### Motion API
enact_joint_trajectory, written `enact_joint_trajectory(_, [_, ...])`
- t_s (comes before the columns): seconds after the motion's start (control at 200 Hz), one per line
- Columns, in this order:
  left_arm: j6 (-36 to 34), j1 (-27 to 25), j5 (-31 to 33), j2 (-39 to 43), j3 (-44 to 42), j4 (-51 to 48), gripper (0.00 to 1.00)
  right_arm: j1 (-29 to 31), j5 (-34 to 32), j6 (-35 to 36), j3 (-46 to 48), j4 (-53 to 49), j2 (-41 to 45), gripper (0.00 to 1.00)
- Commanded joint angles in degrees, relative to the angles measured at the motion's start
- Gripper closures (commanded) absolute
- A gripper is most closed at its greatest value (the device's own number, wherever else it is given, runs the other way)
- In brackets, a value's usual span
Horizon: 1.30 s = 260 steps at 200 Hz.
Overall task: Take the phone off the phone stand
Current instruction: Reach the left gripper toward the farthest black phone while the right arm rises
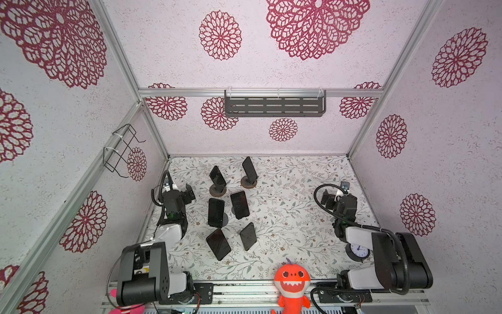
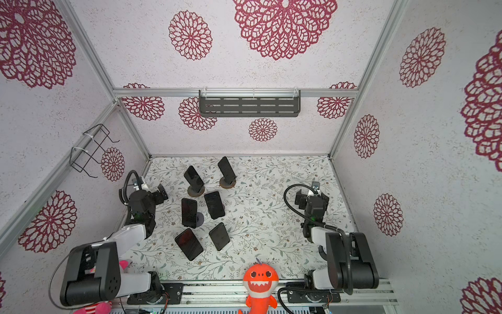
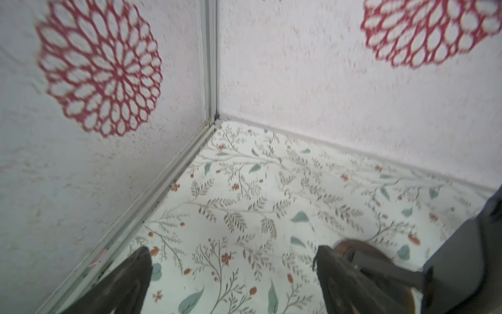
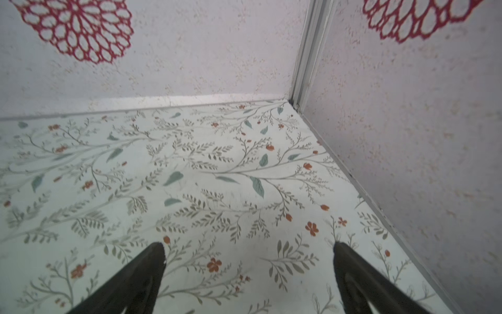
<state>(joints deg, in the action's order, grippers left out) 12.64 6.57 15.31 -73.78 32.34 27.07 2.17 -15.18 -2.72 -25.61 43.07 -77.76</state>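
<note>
Left claw: jaws spread wide with nothing between them, low over the floral table near its left edge.
Right claw: equally wide and empty, over bare table on the right, well apart from every phone.
Nearer arm: the left, by a clear margin.
Way to the phone: in a top view the nearest phone stood just right of the left claw and a little further back. In the left wrist view its round base showed just beside one fingertip.
Long axis: it stood on end, rising steeply from the base and tilted, so a lift along that slope looked the likely way out.
Other phones: five more propped in the same cluster; which one the task meant could not be told.
Materials: the phone was a glossy black slab with rounded corners, probably slippery. The base was a flat brown disc, apparently wood, and the table a matte leaf print.
</note>
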Motion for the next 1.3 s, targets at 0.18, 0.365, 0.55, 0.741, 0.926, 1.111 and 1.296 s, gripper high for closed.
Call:
enact_joint_trajectory(0.18, [2.90,-3.44,-7.52,0.49,26.65,-41.14,0.01,3.61,2.26,-8.95,-21.97,-50.36,9.90,0.01])
enact_joint_trajectory(0.365, [-0.45,-5.25,-20.46,-6.70,38.59,-50.50,0.03,6.13,13.01,-9.46,-29.59,-66.86,9.11,0.04])
enact_joint_trajectory(0.55, [-6.48,-6.69,-27.74,-13.67,46.74,-58.68,0.08,8.43,20.38,-9.02,-27.77,-72.71,12.10,0.05])
enact_joint_trajectory(0.741, [-8.95,-7.47,-30.27,-19.66,50.59,-61.48,0.16,9.86,21.63,-9.79,-24.80,-76.92,15.77,0.07])
enact_joint_trajectory(0.926, [-8.87,-8.54,-29.89,-25.09,54.07,-62.57,0.31,10.06,21.81,-9.45,-20.94,-75.85,18.92,0.07])
enact_joint_trajectory(1.111, [-10.15,-9.91,-31.00,-27.79,54.96,-61.85,0.33,10.12,20.44,-9.10,-20.15,-75.64,18.90,0.06])
enact_joint_trajectory(1.296, [-9.74,-10.00,-31.47,-28.24,53.83,-60.76,0.48,10.09,20.10,-8.80,-19.44,-75.28,20.48,0.06])
